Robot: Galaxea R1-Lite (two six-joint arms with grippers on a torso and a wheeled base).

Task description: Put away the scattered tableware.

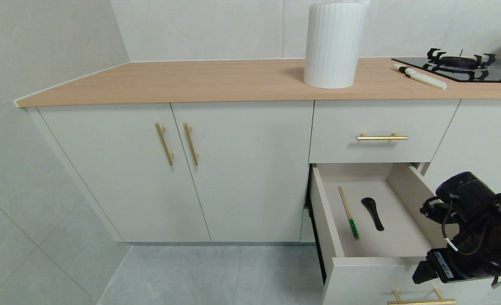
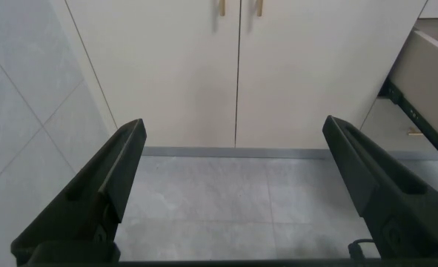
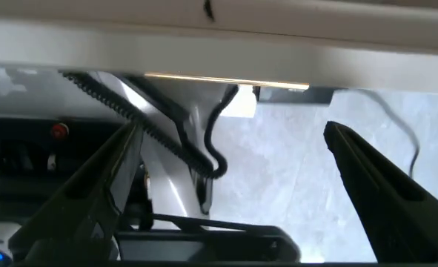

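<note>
The lower drawer (image 1: pixel 322 212) stands pulled out. Inside it lie a pair of chopsticks (image 1: pixel 349 214) with green ends and a black spoon (image 1: pixel 373 213). A cream-handled knife (image 1: pixel 420 76) rests on the wooden counter beside the stove (image 1: pixel 466 65). My right arm (image 1: pixel 466 228) hangs by the drawer's right front corner. My right gripper (image 3: pixel 233 132) is open, just above the drawer front's gold handle (image 3: pixel 226 80), holding nothing. My left gripper (image 2: pixel 233 130) is open and empty, low over the floor and facing the cabinet doors (image 2: pixel 237 59).
A tall white ribbed container (image 1: pixel 333 44) stands on the counter (image 1: pixel 191 80). The upper drawer (image 1: pixel 382 137) is closed. The double cabinet doors (image 1: pixel 178 144) on the left are closed. Grey tiled floor (image 1: pixel 191 275) lies in front. The open drawer's side (image 2: pixel 430 63) juts out.
</note>
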